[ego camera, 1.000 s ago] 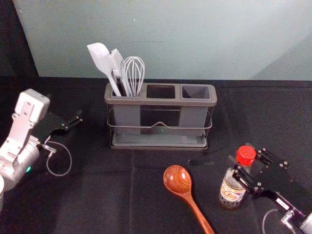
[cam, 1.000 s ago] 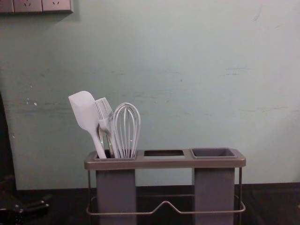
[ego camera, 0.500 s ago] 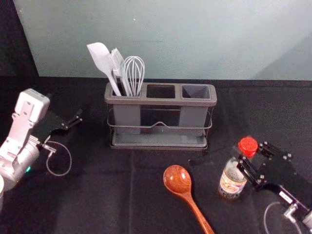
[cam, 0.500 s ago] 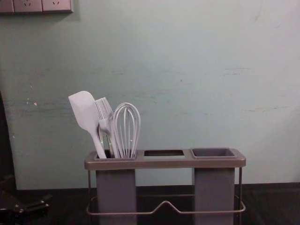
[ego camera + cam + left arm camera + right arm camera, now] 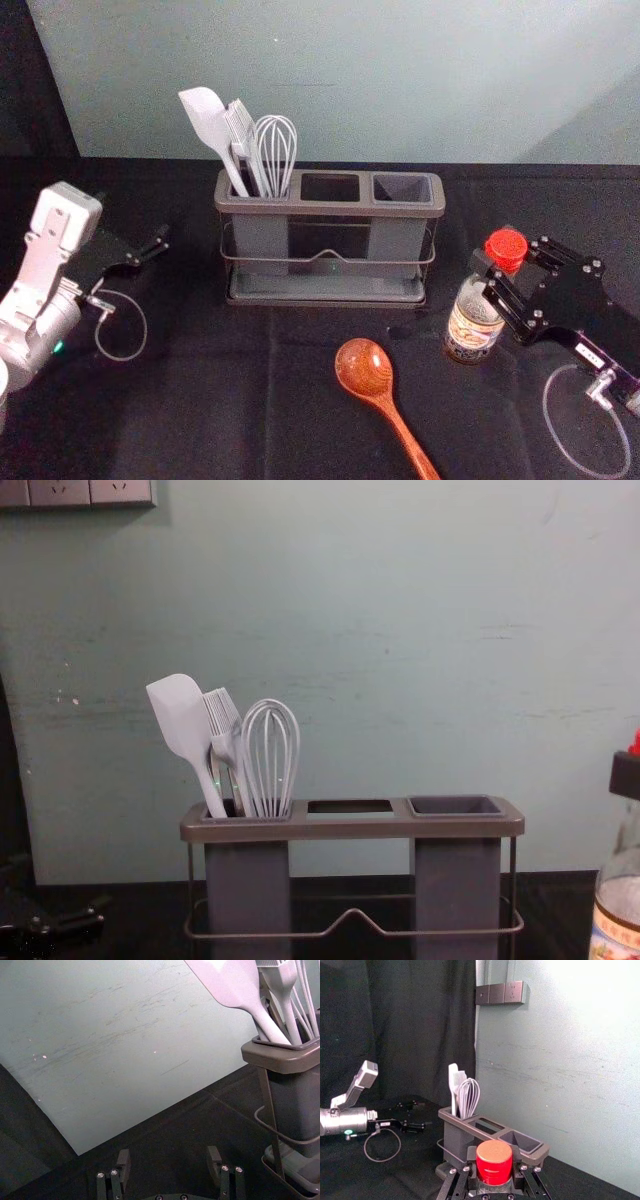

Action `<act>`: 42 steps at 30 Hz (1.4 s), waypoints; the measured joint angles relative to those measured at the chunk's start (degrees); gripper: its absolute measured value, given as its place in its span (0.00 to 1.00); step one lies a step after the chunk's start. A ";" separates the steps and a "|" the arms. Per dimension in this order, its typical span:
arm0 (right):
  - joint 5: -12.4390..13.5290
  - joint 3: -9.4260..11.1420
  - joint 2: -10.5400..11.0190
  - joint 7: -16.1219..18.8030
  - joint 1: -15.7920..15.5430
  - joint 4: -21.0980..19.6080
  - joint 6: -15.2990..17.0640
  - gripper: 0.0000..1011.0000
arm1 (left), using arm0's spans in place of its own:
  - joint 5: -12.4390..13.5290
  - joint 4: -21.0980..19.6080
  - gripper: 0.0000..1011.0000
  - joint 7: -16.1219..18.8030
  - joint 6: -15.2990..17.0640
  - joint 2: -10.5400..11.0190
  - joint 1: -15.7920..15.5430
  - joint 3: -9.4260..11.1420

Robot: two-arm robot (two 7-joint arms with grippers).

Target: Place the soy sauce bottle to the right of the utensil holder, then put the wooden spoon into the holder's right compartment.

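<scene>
My right gripper (image 5: 506, 264) is shut on the neck of the soy sauce bottle (image 5: 472, 322), just below its red cap, right of the holder and nearer the front. The bottle is roughly upright; its base is off the table. In the right wrist view the gripper (image 5: 494, 1161) has the red cap (image 5: 494, 1154) between its fingers. The chest view catches the bottle (image 5: 618, 920) at its right edge. The utensil holder (image 5: 330, 208) has a vacant right compartment (image 5: 402, 188). The wooden spoon (image 5: 366, 370) lies in front. My left gripper (image 5: 158, 246) is parked at left, open in its wrist view (image 5: 169, 1157).
A white spatula (image 5: 207, 120), a brush and a whisk (image 5: 276, 150) stand in the holder's left compartment. The wall (image 5: 350, 80) rises behind the black-covered table (image 5: 230, 400). Wall sockets (image 5: 506, 993) show in the right wrist view.
My right gripper has lifted the bottle, and the bottle has come into the chest view's right edge. The left arm, holder and spoon have stayed still.
</scene>
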 joint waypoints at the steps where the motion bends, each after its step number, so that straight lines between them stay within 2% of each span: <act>1: 0.00 -0.03 -0.02 0.02 0.12 0.00 0.04 0.38 | 0.00 0.00 0.99 0.00 0.00 0.00 0.00 0.00; 24: 0.02 -0.27 -0.22 -0.01 0.44 0.31 -0.02 0.38 | 0.00 0.00 0.99 0.00 0.00 0.00 0.00 0.00; 29: 0.35 -0.82 0.28 0.77 1.18 0.68 0.57 0.38 | 0.00 0.00 0.99 0.00 0.00 0.00 0.00 0.00; 35: 2.34 -0.75 1.33 1.82 2.94 3.01 2.55 0.38 | 0.00 0.00 0.99 0.00 0.00 0.00 0.00 0.00; 42: 4.19 -0.30 1.47 1.67 5.53 6.49 3.83 0.38 | 0.00 0.00 0.99 0.00 0.00 0.00 0.00 0.00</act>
